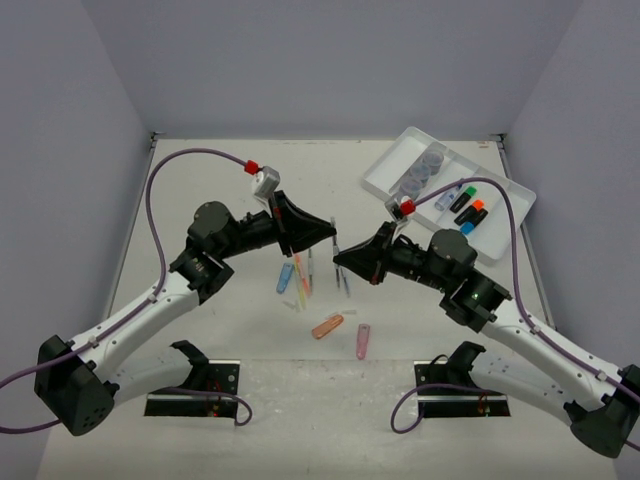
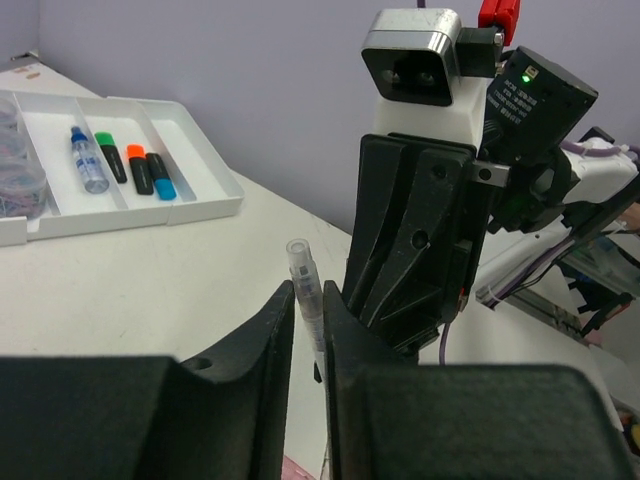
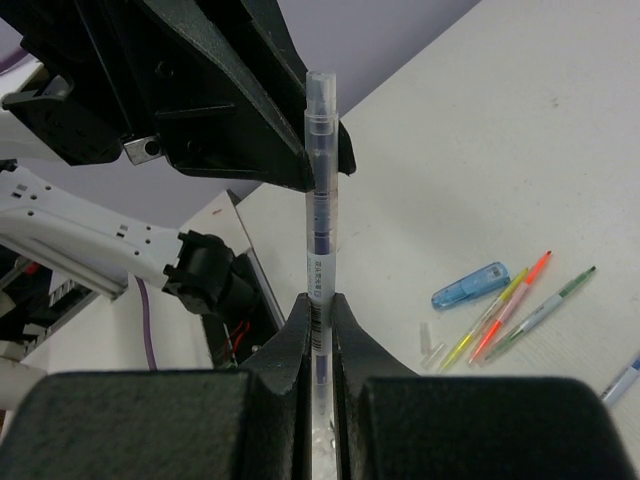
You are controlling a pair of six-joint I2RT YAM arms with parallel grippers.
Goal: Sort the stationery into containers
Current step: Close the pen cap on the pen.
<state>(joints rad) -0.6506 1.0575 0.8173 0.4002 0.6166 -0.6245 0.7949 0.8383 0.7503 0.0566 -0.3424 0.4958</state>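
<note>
Above the table (image 1: 230, 335) | right fingers (image 3: 282, 352) clamp pen (image 3: 322, 200) | left fingers (image 2: 255, 355) seemingly ajar around it

The pen (image 3: 320, 200) is clear, smooth plastic. The tray (image 2: 150, 215) is glossy white plastic. The table (image 3: 520, 130) is matt white. The right gripper (image 3: 320, 310) is matt black plastic.

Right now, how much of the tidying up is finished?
Done: three pots and the highlighters sit in the white tray. In hand: a clear pen, gripped by the right gripper, with the left gripper fingers either side of its top. Left: thin pens, a blue piece, an orange piece and a pink piece on the table.
</note>
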